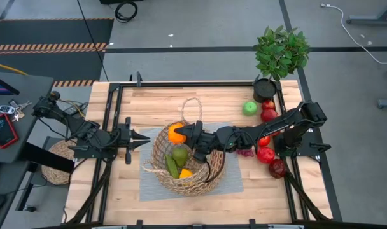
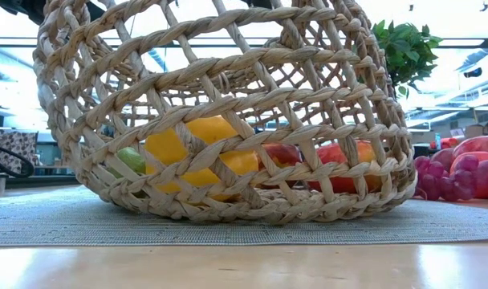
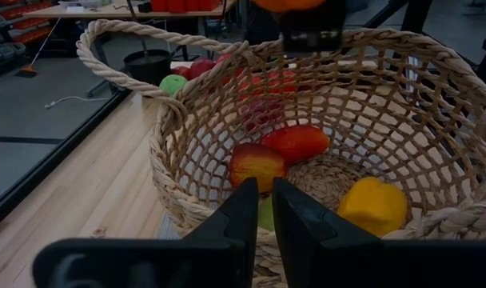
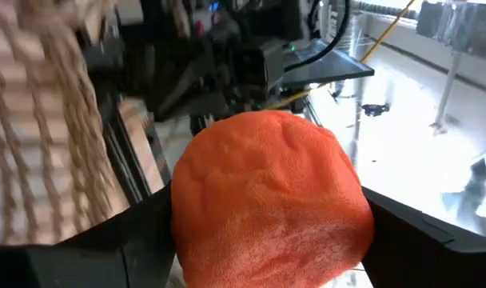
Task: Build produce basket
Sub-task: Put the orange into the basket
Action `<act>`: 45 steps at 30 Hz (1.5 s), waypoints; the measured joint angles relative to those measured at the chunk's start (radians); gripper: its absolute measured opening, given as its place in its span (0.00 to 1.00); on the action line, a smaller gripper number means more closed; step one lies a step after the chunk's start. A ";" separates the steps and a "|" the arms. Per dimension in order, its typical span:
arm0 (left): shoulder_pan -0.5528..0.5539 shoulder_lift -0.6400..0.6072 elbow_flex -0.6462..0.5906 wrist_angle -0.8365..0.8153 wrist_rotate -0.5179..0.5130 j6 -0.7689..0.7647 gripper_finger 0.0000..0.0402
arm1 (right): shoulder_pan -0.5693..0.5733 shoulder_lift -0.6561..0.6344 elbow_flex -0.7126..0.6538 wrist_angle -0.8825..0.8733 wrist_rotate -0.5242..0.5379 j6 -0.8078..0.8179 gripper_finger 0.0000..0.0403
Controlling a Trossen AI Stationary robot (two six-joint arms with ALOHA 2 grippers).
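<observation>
Now hovering over the wicker basket (image 1: 188, 162) at mid-surface: orange (image 1: 176, 133) clamped in right hand (image 1: 184, 135). Mid-delivery; next calls for lowering, then releasing. Left hand (image 1: 144, 139) partly open, empty, beside the rim.

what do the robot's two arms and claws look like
Both arms are dark, nearly black, built of jointed segments on black frame bases at the table's sides. The left claw ends in two flat, tapering black fingers. The right claw has similar wide black fingers, with black cabling trailing along its arm.
</observation>
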 joint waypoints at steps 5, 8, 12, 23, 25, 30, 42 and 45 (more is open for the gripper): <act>0.000 0.000 0.000 0.000 0.000 0.000 0.12 | -0.046 0.000 0.000 0.000 -0.107 0.293 0.80; 0.000 0.000 0.000 0.000 0.000 0.000 0.12 | -0.091 0.009 0.001 -0.011 -0.239 0.487 0.80; 0.000 0.000 0.000 0.000 0.000 0.000 0.12 | -0.122 0.047 0.000 -0.067 -0.339 0.570 0.80; 0.000 0.000 0.000 0.000 0.000 0.000 0.12 | -0.105 0.161 0.004 -0.172 -0.388 0.635 0.80; 0.000 0.000 0.000 0.000 0.000 0.000 0.12 | -0.105 0.156 0.002 -0.212 -0.394 0.673 0.80; 0.000 0.000 0.000 0.001 0.000 0.000 0.12 | -0.105 0.134 0.010 -0.307 -0.418 0.766 0.80; 0.000 0.000 0.000 0.001 0.000 0.000 0.12 | -0.123 0.154 0.235 -0.813 -0.508 0.992 0.80; 0.000 0.000 0.000 0.000 0.000 0.000 0.12 | -0.123 0.154 0.247 -0.884 -0.489 1.028 0.80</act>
